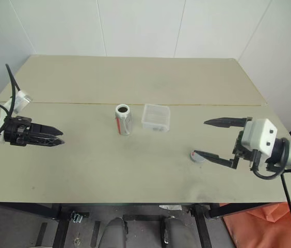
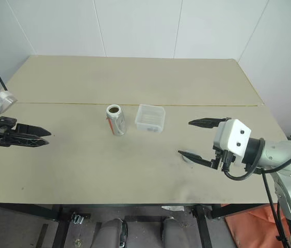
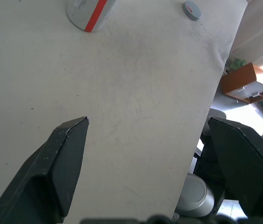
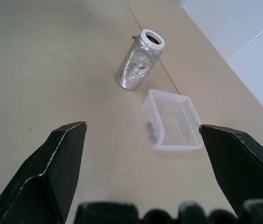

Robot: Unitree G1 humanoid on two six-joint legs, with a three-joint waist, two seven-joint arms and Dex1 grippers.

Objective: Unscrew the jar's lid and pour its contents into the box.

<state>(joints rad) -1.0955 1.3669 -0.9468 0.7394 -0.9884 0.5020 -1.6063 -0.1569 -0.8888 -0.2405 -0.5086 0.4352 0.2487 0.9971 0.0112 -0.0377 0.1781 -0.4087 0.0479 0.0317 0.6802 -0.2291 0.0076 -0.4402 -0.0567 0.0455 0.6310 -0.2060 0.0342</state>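
Beige table (image 1: 83, 170) bare around jar (image 1: 123, 120), box (image 1: 156, 118); lid (image 1: 197, 156) by released right hand (image 1: 207, 138); left hand (image 1: 58, 136) released.

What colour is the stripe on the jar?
Red. The jar is silvery with a red stripe on its label, clearest in the left wrist view.

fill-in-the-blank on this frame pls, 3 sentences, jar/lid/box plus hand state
1. The jar stands upright with its mouth ____.
2. The lid lies on the table, near the ____ hand.
3. Both the left hand and the right hand are ____ and hold nothing.

Missing words: open (uncapped); right; open
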